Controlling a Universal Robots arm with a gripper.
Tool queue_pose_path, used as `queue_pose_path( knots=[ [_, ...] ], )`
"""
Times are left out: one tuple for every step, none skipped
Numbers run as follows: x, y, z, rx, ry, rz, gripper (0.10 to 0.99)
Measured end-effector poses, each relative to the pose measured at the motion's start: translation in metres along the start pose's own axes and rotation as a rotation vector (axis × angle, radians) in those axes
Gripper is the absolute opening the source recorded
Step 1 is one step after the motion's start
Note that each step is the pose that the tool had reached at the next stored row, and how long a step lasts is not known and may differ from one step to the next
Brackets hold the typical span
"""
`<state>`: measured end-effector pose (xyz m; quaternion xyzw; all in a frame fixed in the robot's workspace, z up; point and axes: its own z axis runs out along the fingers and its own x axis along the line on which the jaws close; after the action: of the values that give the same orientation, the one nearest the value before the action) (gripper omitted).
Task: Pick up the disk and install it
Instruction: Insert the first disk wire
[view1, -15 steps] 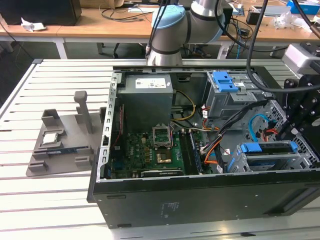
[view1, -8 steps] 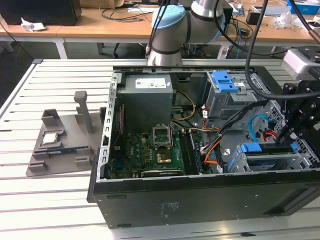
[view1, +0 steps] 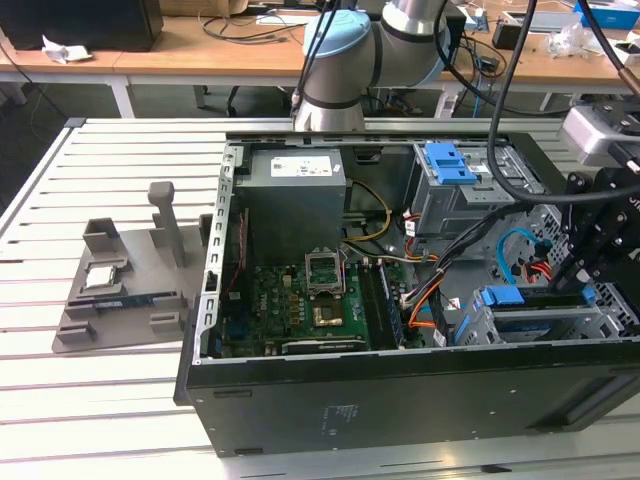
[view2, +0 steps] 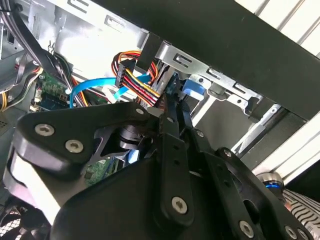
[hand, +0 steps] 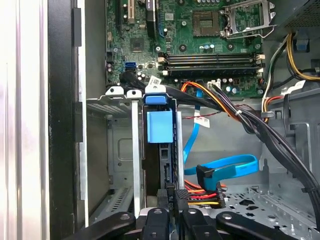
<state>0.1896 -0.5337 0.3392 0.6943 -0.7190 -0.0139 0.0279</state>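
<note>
One disk (hand: 161, 165) sits on edge in the drive cage (hand: 120, 155) of the open computer case (view1: 400, 400), and I see my pincer (hand: 170, 212) right at its near end. In the first wrist view the disk's long axis runs straight away from the pincer toward the motherboard (hand: 200, 45), with the blue carrier tab (hand: 159, 126) at the far end and the narrow dark edge facing the camera. The pincer's black fingers (hand: 156, 220) close in on either side of the disk's near edge, and they look clamped on it, though the contact itself is partly hidden by the linkage. Just beside the pincer, a bundle of red, orange and yellow wires (hand: 202, 192) with a black connector lies against the disk's near end, and a blue flat cable (hand: 225, 167) loops across the case floor next to it.

In the second wrist view the pincer (view2: 172, 107) tips reach into the cage beside a blue plastic piece (view2: 191, 89), with the same coloured wires (view2: 137, 80) just behind them.

In the exterior view the pincer's arm (view1: 600, 230) hangs over the cage end of the case, which rests on a slatted white worktop (view1: 90, 400). Well apart from the pincer, a grey fixture (view1: 125, 290) stands on the worktop.
</note>
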Motion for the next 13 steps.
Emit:
queue_pose_path(
  knots=[
    [0.0,0.0,0.0003,0.0,0.0002,0.0,0.169],
    [0.0,0.0,0.0005,0.0,0.0001,0.0,0.169],
    [0.0,0.0,0.0005,0.0,0.0,0.0,0.169],
    [0.0,0.0,0.0006,0.0,0.0,0.0,0.169],
    [0.0,-0.0001,0.0006,0.0,0.0001,0.0,0.169],
    [0.0,0.0,0.0007,0.0,-0.0001,0.0,0.18],
    [0.0,0.0,0.0007,0.0,-0.0001,0.0,0.18],
    [0.0,0.0,0.0008,0.0,-0.0002,0.0,0.247],
    [0.0,0.0,0.0008,0.0,-0.0001,0.0,0.247],
    [0.0,0.0,0.0005,0.0,-0.0002,0.0,0.247],
    [-0.0001,0.0002,-0.0024,0.0,-0.0002,0.0,0.247],
    [-0.0005,0.0005,-0.0063,0.0,0.0005,0.0,0.247],
    [-0.0006,0.0006,-0.0084,0.0,0.0007,0.0,0.247]
  ],
)
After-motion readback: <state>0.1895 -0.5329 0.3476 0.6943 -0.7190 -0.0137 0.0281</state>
